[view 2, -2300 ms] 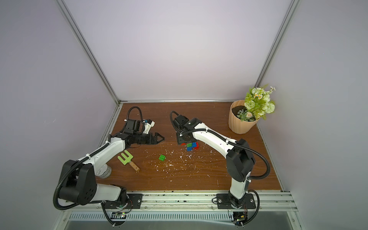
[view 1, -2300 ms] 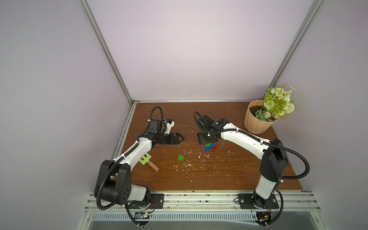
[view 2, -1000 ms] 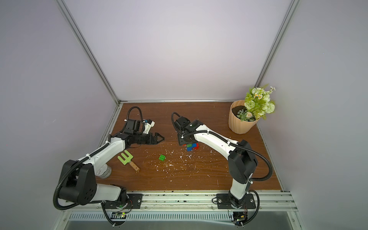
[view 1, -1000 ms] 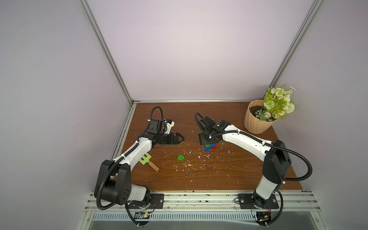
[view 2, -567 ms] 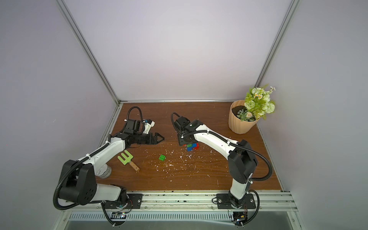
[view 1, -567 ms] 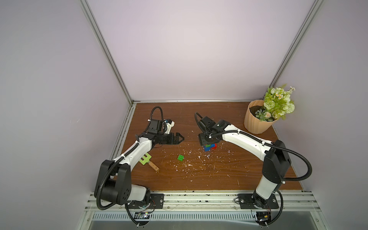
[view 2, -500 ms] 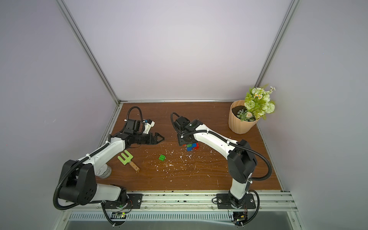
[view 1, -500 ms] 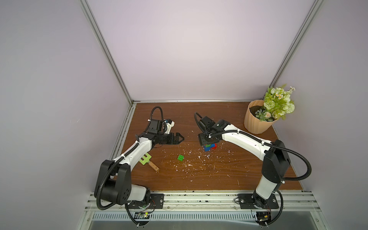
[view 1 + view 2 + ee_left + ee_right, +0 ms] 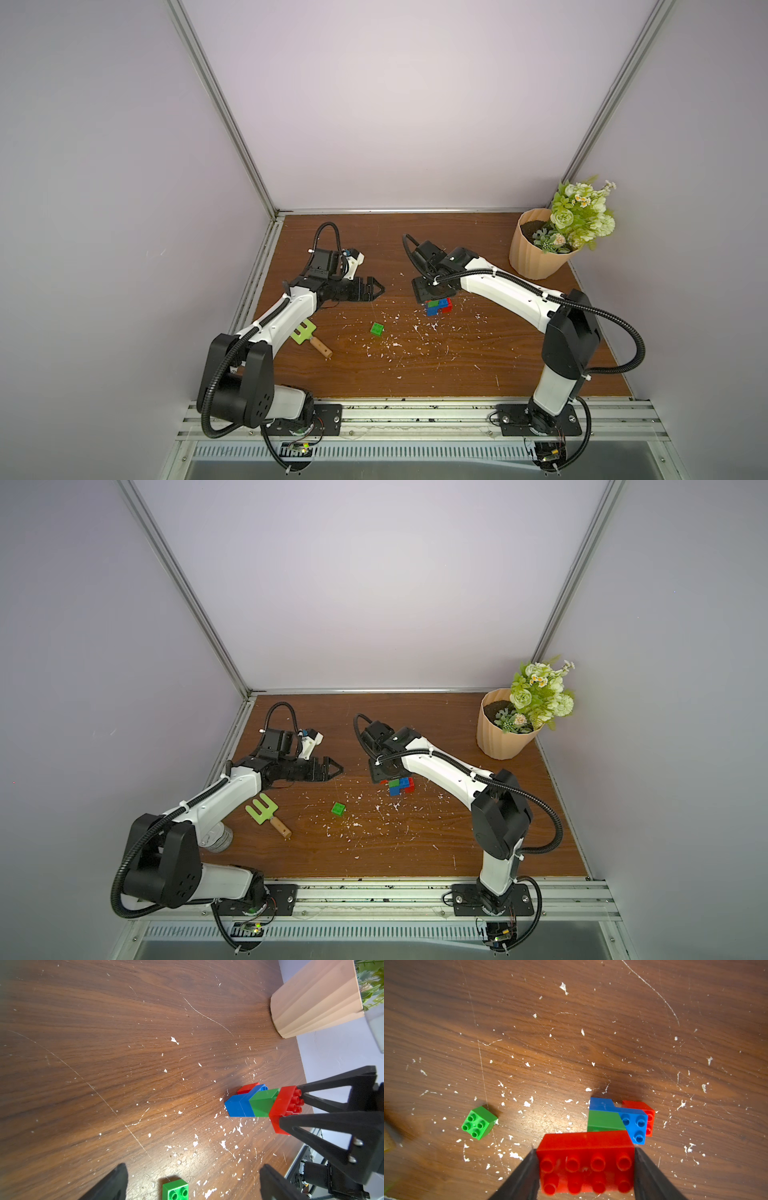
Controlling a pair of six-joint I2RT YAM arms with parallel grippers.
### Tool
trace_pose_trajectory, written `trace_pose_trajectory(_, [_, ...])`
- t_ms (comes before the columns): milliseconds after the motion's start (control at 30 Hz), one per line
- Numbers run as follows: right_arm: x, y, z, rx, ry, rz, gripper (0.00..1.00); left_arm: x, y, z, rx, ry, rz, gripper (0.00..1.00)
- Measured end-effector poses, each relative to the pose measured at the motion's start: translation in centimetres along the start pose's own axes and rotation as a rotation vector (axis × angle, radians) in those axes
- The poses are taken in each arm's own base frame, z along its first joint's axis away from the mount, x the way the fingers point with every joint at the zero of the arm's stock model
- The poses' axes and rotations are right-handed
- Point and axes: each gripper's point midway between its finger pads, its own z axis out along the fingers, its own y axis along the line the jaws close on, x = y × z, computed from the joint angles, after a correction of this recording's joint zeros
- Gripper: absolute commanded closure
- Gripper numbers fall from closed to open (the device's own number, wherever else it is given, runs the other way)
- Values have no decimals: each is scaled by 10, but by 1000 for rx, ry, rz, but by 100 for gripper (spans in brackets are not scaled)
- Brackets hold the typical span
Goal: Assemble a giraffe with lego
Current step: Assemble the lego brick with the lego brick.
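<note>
The giraffe (image 9: 612, 1120) is standing on the table (image 9: 571, 1022), and its top red brick (image 9: 586, 1165) is being clamped end to end by the right gripper (image 9: 585, 1150). Seating is probably best done by pressing straight down, without tipping the body. A green brick (image 9: 479, 1122) is lying loose nearby. The left gripper (image 9: 193, 1165) is being held open and empty.

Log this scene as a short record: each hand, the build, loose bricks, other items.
right hand: shut on the red long brick, atop the partial giraffe
build: green brick on blue body, one red leg, standing on the table
left hand: open, empty
loose lego: one green square brick, apart from the build
other: green fork tool; flower pot
</note>
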Motion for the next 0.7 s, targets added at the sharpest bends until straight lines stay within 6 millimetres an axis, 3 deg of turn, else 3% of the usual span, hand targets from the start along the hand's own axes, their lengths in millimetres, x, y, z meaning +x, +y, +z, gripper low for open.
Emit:
trace_pose_trajectory(233, [2, -1, -5, 7, 18, 5, 48, 0, 0, 0, 0, 0, 0, 1])
trace_pose_trajectory(433, [-7, 3, -15, -8, -7, 13, 48, 0, 0, 0, 0, 0, 0, 0])
trace_pose_trajectory(700, [-5, 2, -13, -4, 1, 15, 49, 0, 0, 0, 0, 0, 0, 0])
